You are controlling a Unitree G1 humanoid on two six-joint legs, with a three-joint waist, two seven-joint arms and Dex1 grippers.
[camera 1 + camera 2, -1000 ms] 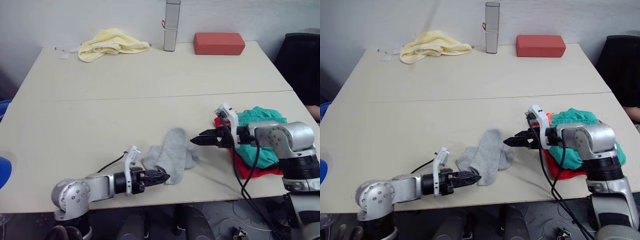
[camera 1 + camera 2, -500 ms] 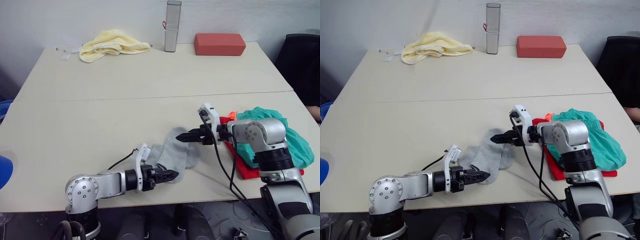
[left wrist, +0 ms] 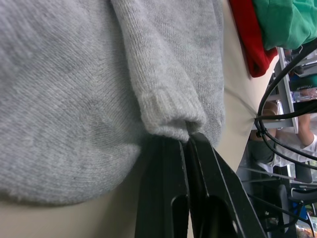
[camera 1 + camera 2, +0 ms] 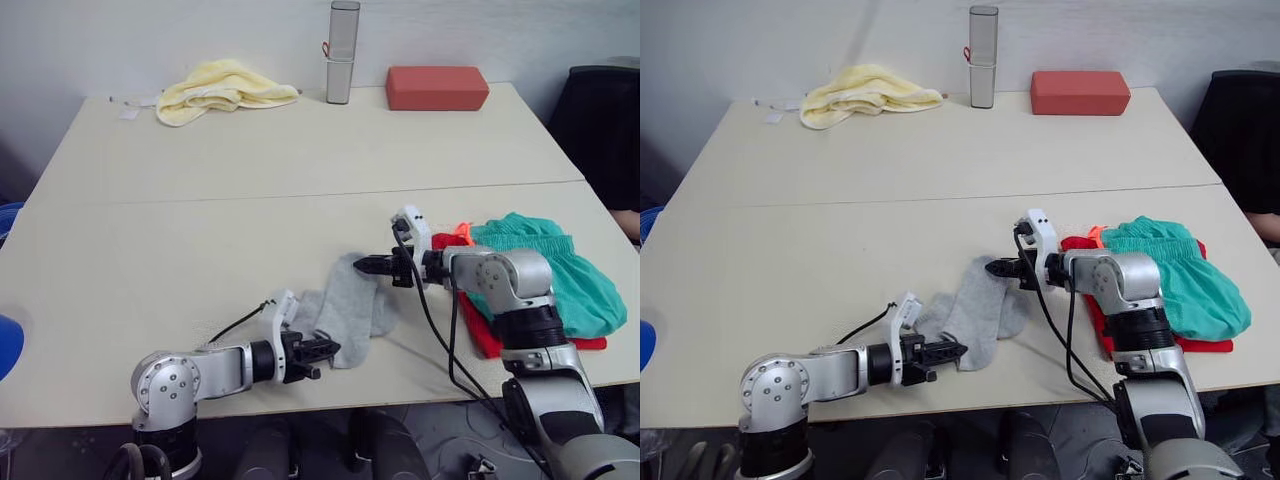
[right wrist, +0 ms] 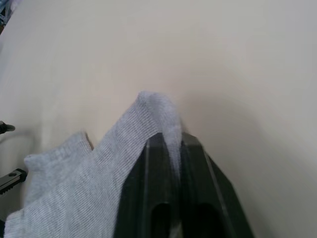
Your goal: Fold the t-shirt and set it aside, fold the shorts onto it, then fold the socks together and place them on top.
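We see the socks (image 4: 350, 305), two light grey ones lying partly over each other, on the near half of the pale wooden table (image 4: 200, 230), between the two arms. The left gripper (image 4: 328, 350) is clenched on a ribbed edge of the socks at their near end; in the left wrist view the black fingers (image 3: 168, 198) press together with grey knit caught between them. The right gripper (image 4: 364, 265) grasps the far end of the socks, its fingers closed on a thin fold of the fabric in the right wrist view.

Just to the right of the socks, on the table's right edge, lies the bright red t-shirt (image 4: 490, 335), with the teal-green shorts (image 4: 555, 275) resting on top of it and a bit of orange drawstring (image 4: 461, 229) showing at their left end. The right arm reaches over this pile, and its black cables hang off the front edge of the table.

Well apart, along the far edge, we count three other things: a crumpled pale yellow towel (image 4: 222, 86), an upright grey metal canister (image 4: 341, 52), and a brick-red block (image 4: 437, 87). We can read no writing on any of them.
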